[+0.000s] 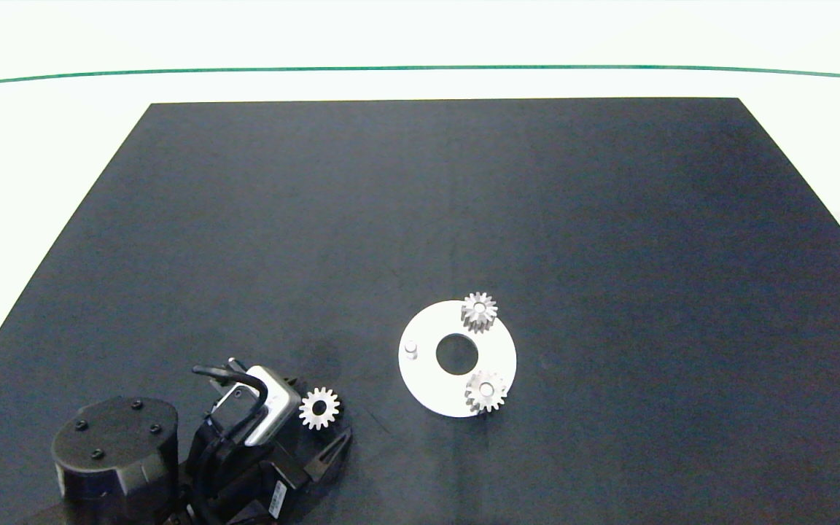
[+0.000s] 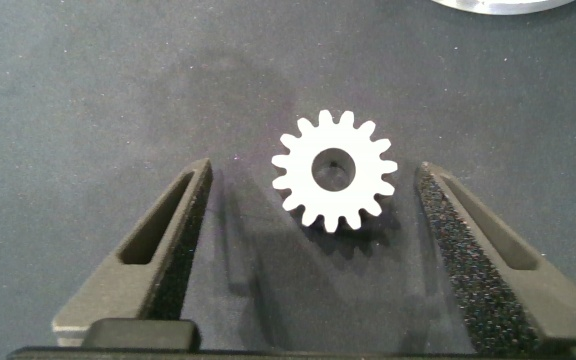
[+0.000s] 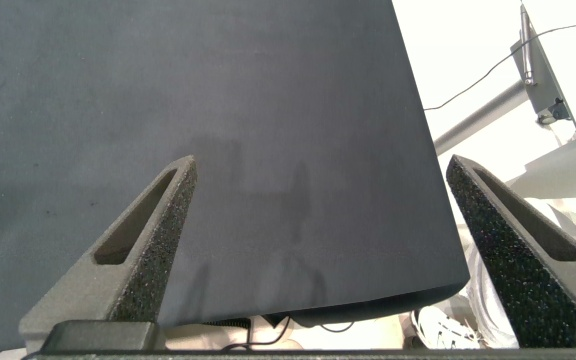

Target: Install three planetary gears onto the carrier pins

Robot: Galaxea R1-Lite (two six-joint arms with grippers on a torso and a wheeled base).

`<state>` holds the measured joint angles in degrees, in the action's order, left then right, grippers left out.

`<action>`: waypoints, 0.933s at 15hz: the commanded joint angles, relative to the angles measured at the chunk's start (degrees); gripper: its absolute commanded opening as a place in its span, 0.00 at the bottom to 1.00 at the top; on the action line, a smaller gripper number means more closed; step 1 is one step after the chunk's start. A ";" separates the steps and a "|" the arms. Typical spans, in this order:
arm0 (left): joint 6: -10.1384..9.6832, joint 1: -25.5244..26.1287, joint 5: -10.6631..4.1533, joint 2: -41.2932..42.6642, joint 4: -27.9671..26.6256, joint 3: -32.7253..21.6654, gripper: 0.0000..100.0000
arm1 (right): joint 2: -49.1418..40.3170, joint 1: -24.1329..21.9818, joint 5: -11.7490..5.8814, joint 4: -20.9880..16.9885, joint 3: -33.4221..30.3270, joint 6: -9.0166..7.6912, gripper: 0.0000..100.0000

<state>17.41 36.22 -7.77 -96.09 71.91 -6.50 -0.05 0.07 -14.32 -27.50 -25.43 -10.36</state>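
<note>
Left end effector (image 2: pixel 308 250) was spread wide around the loose gear (image 2: pixel 334 171), not touching. Gear looked small, stiff, slick metal; best pinched across its teeth. Right end effector (image 3: pixel 333 250) was released, idle.

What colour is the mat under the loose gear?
Black mat; head view shows it best.

- A white surface (image 1: pixel 48 160) carries a large black mat (image 1: pixel 420 219) that covers most of it.
- A thin green line (image 1: pixel 420 69) runs across the surface beyond the mat's far edge.
- A flat white disc (image 1: pixel 427 379) with a large centre hole lies on the mat, near its front edge.
- One loose silvery gear (image 1: pixel 319 407) lies flat on the mat, left of the disc and apart from it.
</note>
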 commanded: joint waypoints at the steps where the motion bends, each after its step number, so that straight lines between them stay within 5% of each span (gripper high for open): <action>1: -0.01 -0.10 -0.06 0.37 0.51 0.08 0.75 | 0.14 0.01 -0.09 -0.18 -0.06 -0.10 1.00; 14: -0.01 0.08 -0.06 0.20 1.12 0.35 0.50 | 0.14 0.01 -0.09 -0.10 -0.41 -0.10 1.00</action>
<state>17.30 36.29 -7.74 -95.95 72.59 -6.23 -0.02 0.05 -14.35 -27.50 -25.84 -10.39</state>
